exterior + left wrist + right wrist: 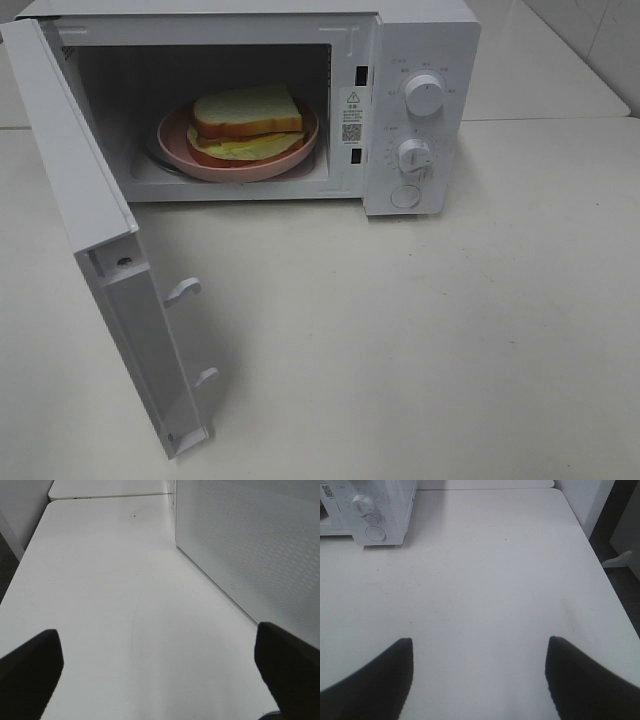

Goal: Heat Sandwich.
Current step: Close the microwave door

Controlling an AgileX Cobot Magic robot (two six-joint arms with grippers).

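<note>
The sandwich (pixel 247 112) sits inside the microwave (pixel 420 60), so loading looks done. Both the left gripper (pixel 156 630) and right gripper (pixel 480 640) gape apart, empty. Next, the door (pixel 90 220), hanging at seven o'clock, needs swinging shut.

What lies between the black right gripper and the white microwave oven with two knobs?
Only bare white tabletop, from the right gripper to the microwave, as the right wrist view shows.

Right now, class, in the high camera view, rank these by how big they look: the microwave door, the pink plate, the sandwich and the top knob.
1. microwave door, though it swings towards the camera, which enlarges it
2. pink plate
3. sandwich
4. top knob
</note>
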